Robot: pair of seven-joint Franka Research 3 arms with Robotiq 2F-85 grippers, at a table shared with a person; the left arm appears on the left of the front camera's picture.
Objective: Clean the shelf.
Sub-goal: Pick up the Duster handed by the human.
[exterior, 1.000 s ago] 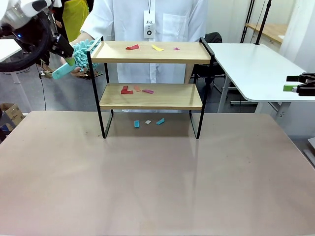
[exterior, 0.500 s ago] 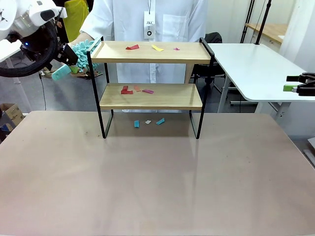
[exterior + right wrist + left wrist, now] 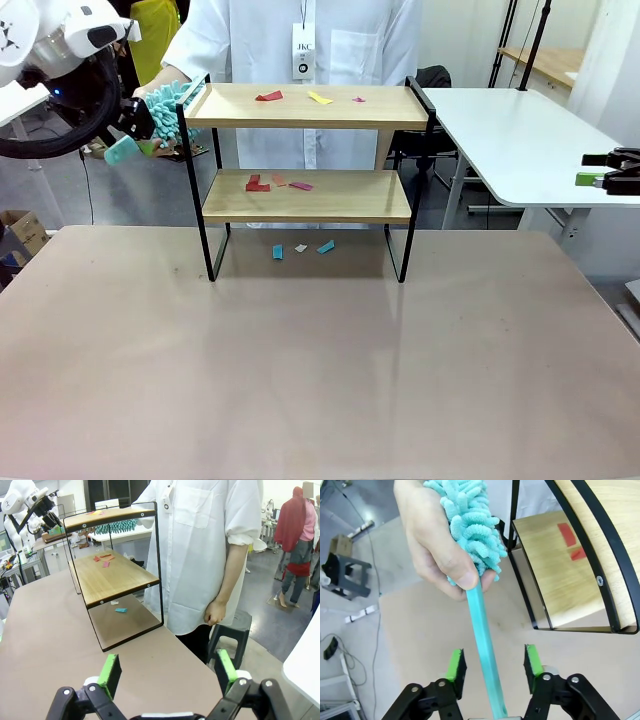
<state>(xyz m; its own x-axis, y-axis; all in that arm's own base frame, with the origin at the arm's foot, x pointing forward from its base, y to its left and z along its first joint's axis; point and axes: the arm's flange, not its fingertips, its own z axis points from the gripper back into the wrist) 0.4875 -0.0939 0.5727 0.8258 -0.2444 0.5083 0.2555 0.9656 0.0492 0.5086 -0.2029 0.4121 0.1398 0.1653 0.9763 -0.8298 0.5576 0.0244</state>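
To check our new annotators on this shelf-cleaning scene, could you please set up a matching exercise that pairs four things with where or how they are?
Things:
1. duster
2. yellow scrap
3. blue scraps
4. right claw

Places or states:
A. on the table, under the shelf
B. held in the person's hand
C. open, holding nothing
D. on the shelf's top board

Pairs: 1-B, 2-D, 3-A, 4-C
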